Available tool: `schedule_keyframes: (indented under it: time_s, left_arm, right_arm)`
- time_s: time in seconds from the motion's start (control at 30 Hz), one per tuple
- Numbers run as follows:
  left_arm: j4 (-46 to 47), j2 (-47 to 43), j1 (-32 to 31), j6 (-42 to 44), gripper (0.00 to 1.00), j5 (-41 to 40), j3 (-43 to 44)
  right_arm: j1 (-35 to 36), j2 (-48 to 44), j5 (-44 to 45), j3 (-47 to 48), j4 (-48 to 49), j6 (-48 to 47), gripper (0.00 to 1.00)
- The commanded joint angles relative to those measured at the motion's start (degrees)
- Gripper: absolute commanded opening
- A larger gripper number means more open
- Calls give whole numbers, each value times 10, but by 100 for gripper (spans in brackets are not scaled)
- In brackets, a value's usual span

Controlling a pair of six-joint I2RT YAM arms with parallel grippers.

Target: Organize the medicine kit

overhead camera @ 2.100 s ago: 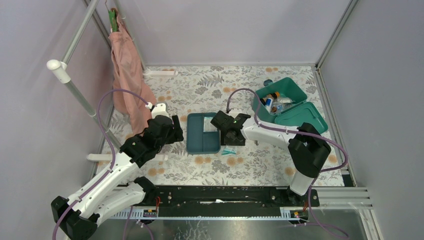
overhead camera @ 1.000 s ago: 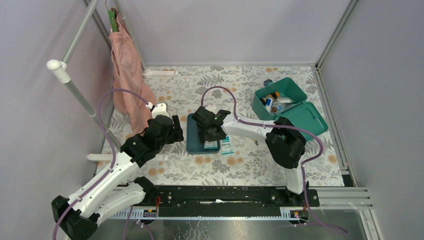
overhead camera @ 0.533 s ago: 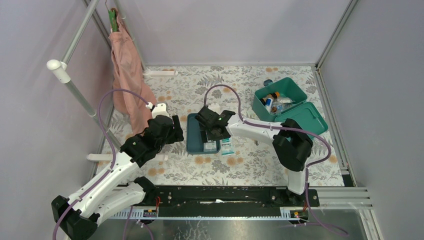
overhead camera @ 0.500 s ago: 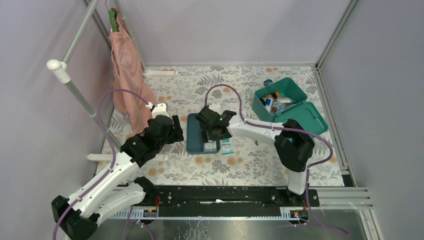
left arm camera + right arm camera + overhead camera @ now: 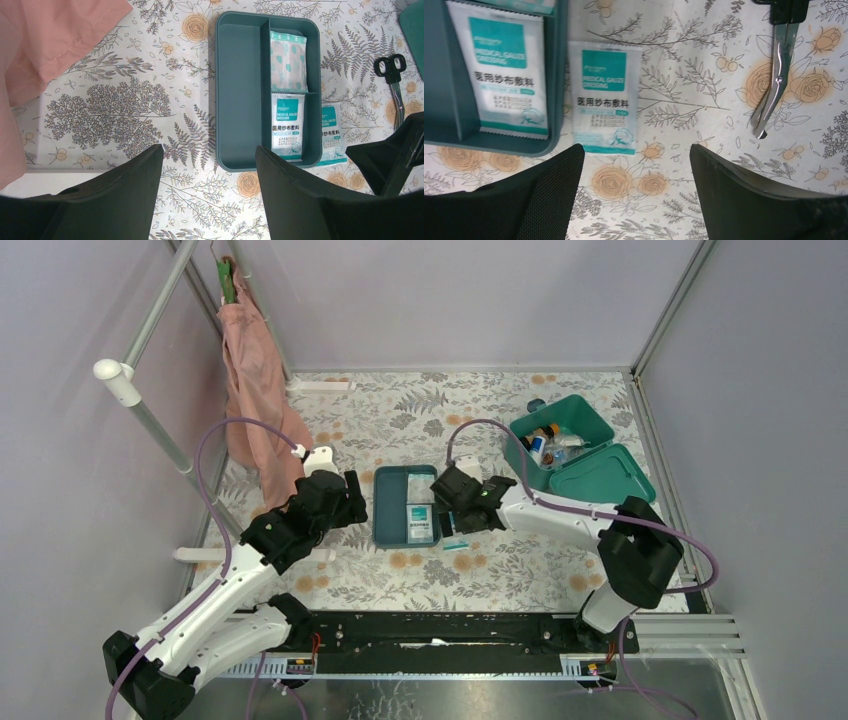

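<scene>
The medicine kit [image 5: 588, 416], a teal-green box, stands open at the back right with bottles inside and its lid [image 5: 602, 477] lying flat. A darker divided tray [image 5: 392, 507] [image 5: 242, 95] holds a white gauze packet [image 5: 286, 127] [image 5: 504, 75] and a patterned packet [image 5: 287, 60]. A second gauze packet [image 5: 605, 97] [image 5: 331, 135] lies on the table just right of the tray. My right gripper [image 5: 636, 150] [image 5: 455, 523] hovers open above that loose packet, holding nothing. My left gripper [image 5: 209, 149] [image 5: 352, 502] is open and empty, left of the tray.
Scissors [image 5: 776, 75] [image 5: 395, 90] lie on the floral cloth right of the loose packet. A pink cloth [image 5: 255, 380] hangs from the frame at the back left beside a white pole [image 5: 120, 380]. Walls enclose the table on three sides.
My right gripper has moved right, off the tray, leaving a gauze packet in the tray's near compartment, and its jaws have widened. The left arm has not moved.
</scene>
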Motion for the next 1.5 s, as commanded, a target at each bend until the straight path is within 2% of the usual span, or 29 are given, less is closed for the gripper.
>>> schedule_keyframes:
  time_s: [0.0,0.37,0.63,0.8,0.93,1.13,1.3,1.47]
  left_arm:
    - [7,0,2,9,76,-4,4]
    - [54,33,3,-26,76,41,-24]
    - [74,99,3,-67,79,2,-10]
    - [95,115,3,-78,79,-4,-19]
    - [100,121,4,-91,80,-19,-35]
    - [115,116,12,-107,80,-25,-59]
    - [118,114,24,-108,81,-24,-71]
    - [136,113,40,-102,81,-7,-87]
  right_arm:
    - [-35,-27,-52,-34,59,-34,86]
    - [-54,47,-138,-11,98,-72,91]
    - [-54,82,-164,9,102,-71,93]
    - [-54,95,-161,12,99,-65,97]
    - [-49,118,-115,26,68,-63,96]
    - [-36,147,-69,39,41,-66,94]
    - [-34,150,-67,23,52,-56,90]
    - [-34,152,-74,2,67,-42,77]
